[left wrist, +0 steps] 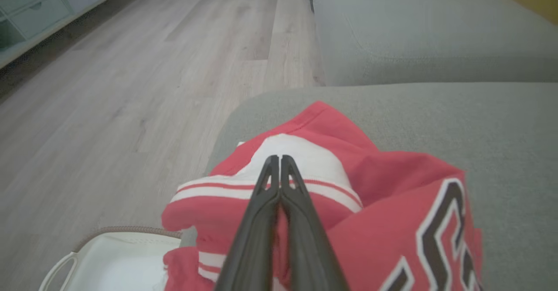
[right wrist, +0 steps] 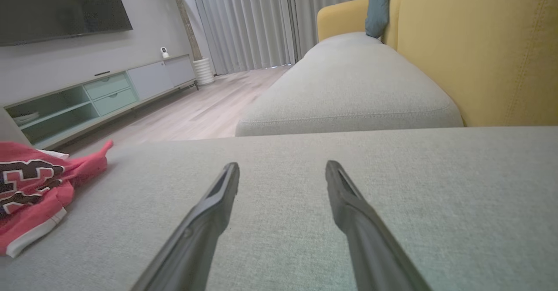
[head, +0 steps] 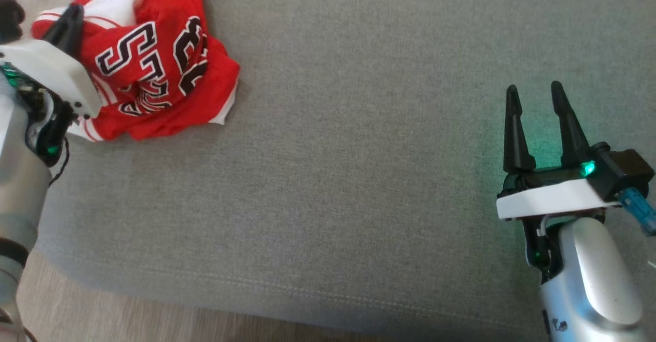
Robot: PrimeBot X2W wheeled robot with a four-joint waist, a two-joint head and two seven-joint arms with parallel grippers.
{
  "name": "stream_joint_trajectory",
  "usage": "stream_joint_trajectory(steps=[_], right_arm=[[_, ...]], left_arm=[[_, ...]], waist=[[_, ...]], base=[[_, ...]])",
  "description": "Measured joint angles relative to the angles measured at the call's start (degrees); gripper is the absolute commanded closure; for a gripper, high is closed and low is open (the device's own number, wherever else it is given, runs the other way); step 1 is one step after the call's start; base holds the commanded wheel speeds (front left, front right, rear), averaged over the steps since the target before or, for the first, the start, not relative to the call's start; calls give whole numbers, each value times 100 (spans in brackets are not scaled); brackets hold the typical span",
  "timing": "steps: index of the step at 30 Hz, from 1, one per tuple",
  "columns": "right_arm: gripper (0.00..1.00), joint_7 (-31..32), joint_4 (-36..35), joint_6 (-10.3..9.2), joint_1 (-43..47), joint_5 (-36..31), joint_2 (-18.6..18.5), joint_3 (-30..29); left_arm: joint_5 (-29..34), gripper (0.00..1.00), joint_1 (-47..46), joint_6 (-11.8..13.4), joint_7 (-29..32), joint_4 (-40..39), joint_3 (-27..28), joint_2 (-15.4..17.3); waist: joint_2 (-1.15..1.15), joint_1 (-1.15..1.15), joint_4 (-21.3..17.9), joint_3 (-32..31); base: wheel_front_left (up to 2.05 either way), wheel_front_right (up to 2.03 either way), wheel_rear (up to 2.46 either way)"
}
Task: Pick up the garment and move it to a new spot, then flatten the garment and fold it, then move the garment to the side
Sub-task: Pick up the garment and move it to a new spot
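Note:
The garment (head: 154,60), a red jersey with white trim and black lettering, lies crumpled at the far left of the grey sofa cushion (head: 359,178). My left gripper (head: 69,19) is down in its left side. In the left wrist view the left gripper (left wrist: 279,158) has its fingers pressed together, shut on a fold of the garment (left wrist: 383,195) at a white patch with red stripes. My right gripper (head: 533,96) hovers open over bare cushion at the right, far from the cloth. In the right wrist view the right gripper (right wrist: 283,169) holds nothing, and the garment (right wrist: 30,182) sits at the left edge.
Wooden floor (head: 128,316) runs beyond the cushion's near and left edges. A white basket (left wrist: 113,260) stands on the floor just below the garment. A second grey cushion (left wrist: 414,33) adjoins, with a yellow backrest (right wrist: 479,42) and a low cabinet (right wrist: 87,99) across the room.

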Motion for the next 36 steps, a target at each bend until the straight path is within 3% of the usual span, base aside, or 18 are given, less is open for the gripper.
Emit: stream_joint_trajectory(steps=[11,18,21,27,36], right_arm=[[0,0,168,0,294,212,0,134],[0,0,192,0,370,353,1,204],[0,0,193,0,372,419,2,264],[0,0,190,0,404,532,2,410],[0,0,155,0,436,814,3,460]], left_arm=[[0,100,-9,169,-613,-528,158,68],[11,100,4,612,-699,-1631,364,136],[32,100,43,893,-733,-2436,531,185],[66,100,135,1210,-627,-3521,506,94],[-37,100,146,1695,-259,-4629,334,-469]], waist=[[0,0,130,-723],[0,0,128,-1085],[0,0,-2,-1205],[0,0,-343,-1374],[0,-1,-989,-1565]], base=[[0,0,0],[0,0,0],[0,0,0],[0,0,0],[0,0,0]])
